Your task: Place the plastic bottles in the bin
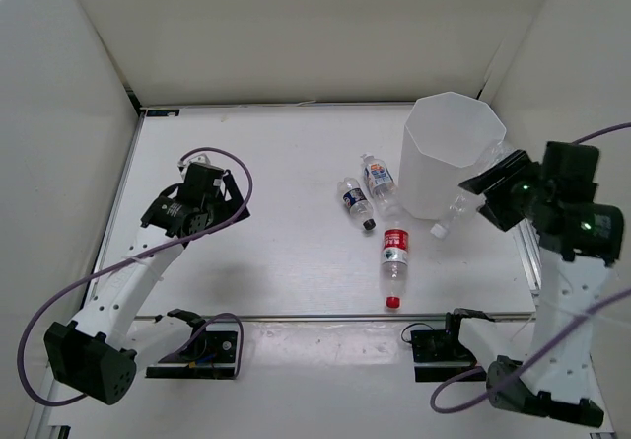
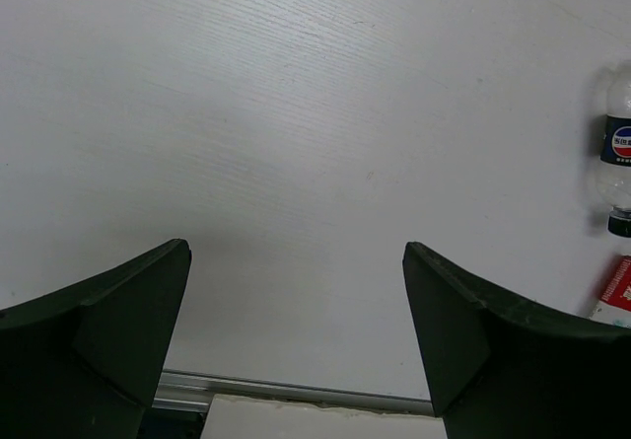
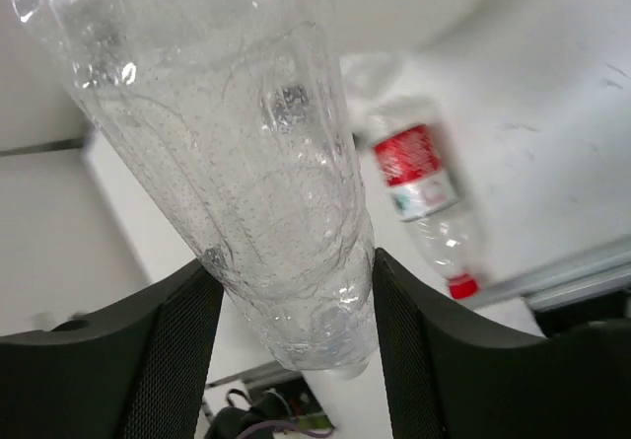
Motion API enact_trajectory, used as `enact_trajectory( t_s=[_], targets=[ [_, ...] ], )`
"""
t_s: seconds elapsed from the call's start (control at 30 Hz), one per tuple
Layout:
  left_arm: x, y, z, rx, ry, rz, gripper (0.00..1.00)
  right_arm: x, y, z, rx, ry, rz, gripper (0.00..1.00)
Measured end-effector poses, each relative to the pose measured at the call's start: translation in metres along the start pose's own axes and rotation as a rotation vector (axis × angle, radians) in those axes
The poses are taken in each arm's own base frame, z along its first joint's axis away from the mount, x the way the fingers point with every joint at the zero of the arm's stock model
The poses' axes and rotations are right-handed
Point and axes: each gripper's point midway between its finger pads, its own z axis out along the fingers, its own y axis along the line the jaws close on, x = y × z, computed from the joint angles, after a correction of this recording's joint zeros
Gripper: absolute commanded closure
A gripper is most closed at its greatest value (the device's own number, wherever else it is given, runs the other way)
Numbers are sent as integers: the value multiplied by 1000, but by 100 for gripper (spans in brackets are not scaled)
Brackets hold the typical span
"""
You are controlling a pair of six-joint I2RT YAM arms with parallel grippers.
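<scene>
Right gripper (image 3: 292,306): the jaws are clenched across the body of the unlabelled bottle (image 3: 266,143), a mid-body hold that lets you carry it clear of the table (image 1: 246,252) and tip it over a rim. From above, this bottle hangs tilted with its white cap low, just beside the near-right wall of the bin (image 1: 434,178) and not yet over the opening; judge this the carry stage. Left gripper (image 2: 296,301): the jaws are spread wide with nothing between them, over bare table at the left, well apart from the bottles, apparently standing by. Three bottles lie to the left of the bin: the white-orange bottle (image 1: 378,178) at its foot, the dark blue bottle (image 1: 355,202) just left of that, and the red bottle (image 1: 394,256) nearer, cap toward you. You cannot read the bin's interior. The held bottle's upper end is cut off at the wrist and overlapped from above. The left wrist view crops the dark blue and red bottles at its right edge.
</scene>
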Motion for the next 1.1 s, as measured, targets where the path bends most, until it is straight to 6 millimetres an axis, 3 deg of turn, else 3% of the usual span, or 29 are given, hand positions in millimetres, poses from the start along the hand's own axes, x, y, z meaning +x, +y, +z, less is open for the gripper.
enact_trajectory(
  t_s=[0.1,0.17,0.27,0.4,0.53,0.73,0.87,0.9,1.1],
  targets=[
    [0,0,0,1,0,1,0,-18,42,-57,-170,-117,-36,86],
    [1,0,0,1,1,3,0,-36,65,-84,-232,-185,-50,89],
    [2,-1,0,4,5,9,0,-69,87,-89,-245,-266,-61,89],
    [6,-2,0,5,15,19,0,-107,92,-44,-144,-293,-55,88],
    [8,-3,0,9,22,35,0,-145,98,20,-49,-305,-73,88],
    [12,-3,5,-4,45,46,0,-161,108,89,50,-321,-183,79],
    [15,-3,10,-15,64,54,0,-156,111,112,86,-312,-233,8],
    [16,-2,11,-19,68,56,0,-153,109,115,98,-311,-234,0],
    [21,-8,17,-9,116,69,0,-133,85,112,148,-280,-255,0]
  ],
)
